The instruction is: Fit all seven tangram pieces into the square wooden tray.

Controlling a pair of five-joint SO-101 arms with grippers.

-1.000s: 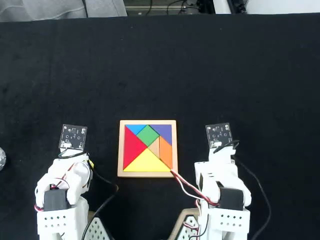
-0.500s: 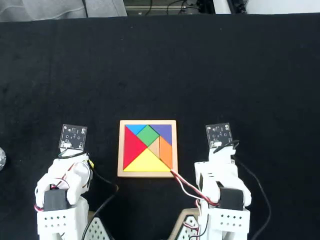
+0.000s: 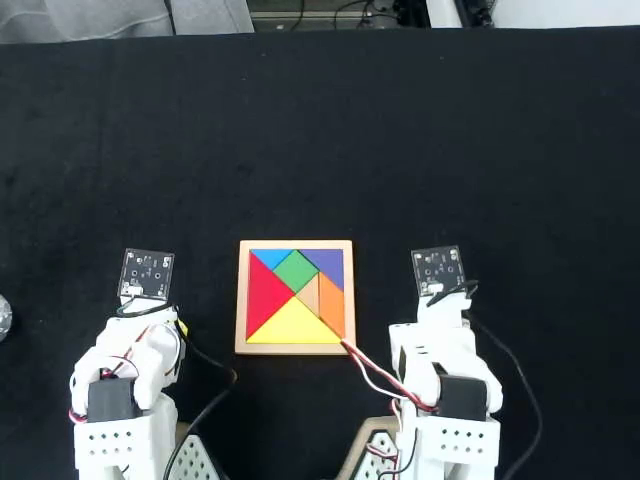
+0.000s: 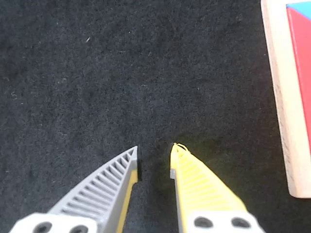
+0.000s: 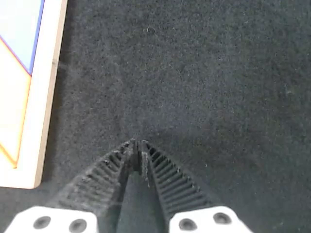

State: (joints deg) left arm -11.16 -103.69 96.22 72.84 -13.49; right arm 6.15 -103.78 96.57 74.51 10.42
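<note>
Seven coloured pieces lie flat inside the square wooden tray [image 3: 242,300], which sits on the black cloth [image 3: 450,140] between two white arms at the near side of the table. Counted off, there are five triangles, one square and one parallelogram.

- **red triangle** [image 3: 264,297]: large, along the tray's left side.
- **yellow triangle** [image 3: 293,326]: large, along the near side.
- **blue triangle** [image 3: 268,258]: small, in the far left corner.
- **purple triangle** [image 3: 332,262]: in the far right corner.
- **green square** [image 3: 295,270]: standing on a corner against the far side.
- **orange parallelogram** [image 3: 333,305]: against the right side.
- **tan triangle** [image 3: 311,294]: small, touching the orange parallelogram at the tray's middle.

Together they fill the tray edge to edge.

The left arm [image 3: 130,365] stands just beside the tray's left side and the right arm [image 3: 445,360] just beside its right side. The left gripper [image 4: 155,149] has one grey finger and one yellow. It hangs low over the cloth with its tips parted by a narrow gap, cloth showing between them. The right gripper [image 5: 138,143] has two black fingers and points at the cloth with its tips pressed together. Both are apart from the tray.
</note>
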